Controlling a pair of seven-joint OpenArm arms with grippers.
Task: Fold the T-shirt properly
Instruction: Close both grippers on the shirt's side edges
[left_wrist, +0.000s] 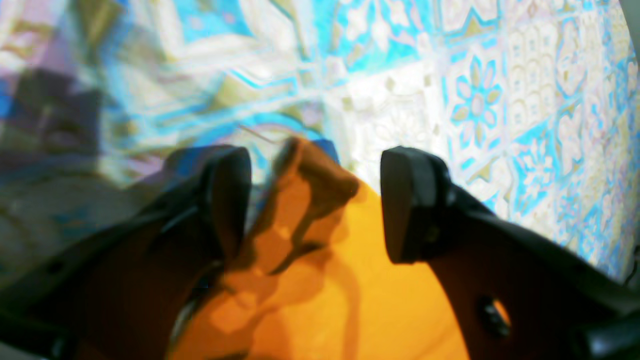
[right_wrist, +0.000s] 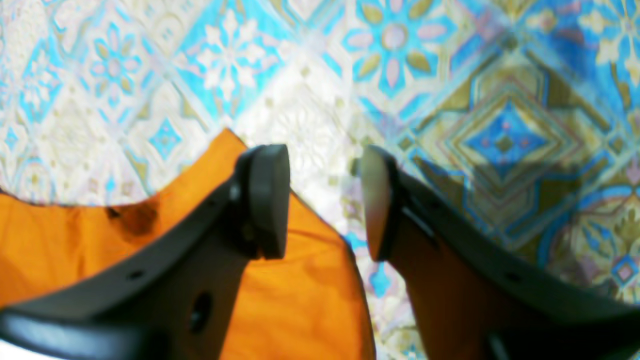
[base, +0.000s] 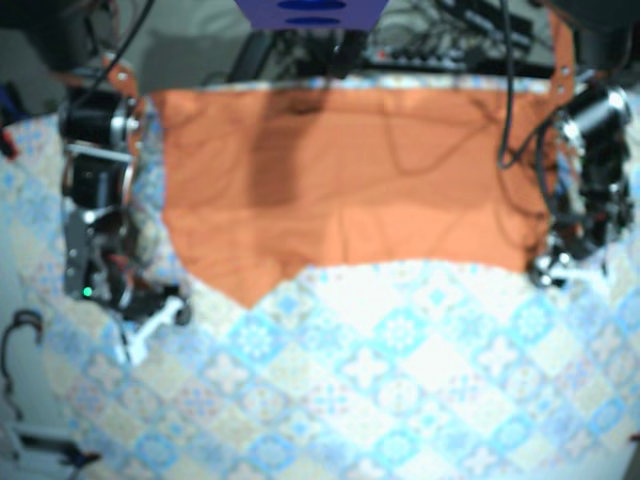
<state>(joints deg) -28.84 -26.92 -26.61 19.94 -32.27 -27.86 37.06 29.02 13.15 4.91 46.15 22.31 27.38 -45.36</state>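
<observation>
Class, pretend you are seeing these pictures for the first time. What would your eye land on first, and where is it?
The bright orange T-shirt stands out first, spread across the upper half of the base view. Next comes the blue-and-white patterned tablecloth filling the lower half. Close up, the left gripper and right gripper each stand open at the T-shirt's edge.

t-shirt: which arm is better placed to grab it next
Probably left. The left gripper is open with a fold of the T-shirt between its jaws; the right gripper is open over tablecloth beside the shirt's edge.
</observation>
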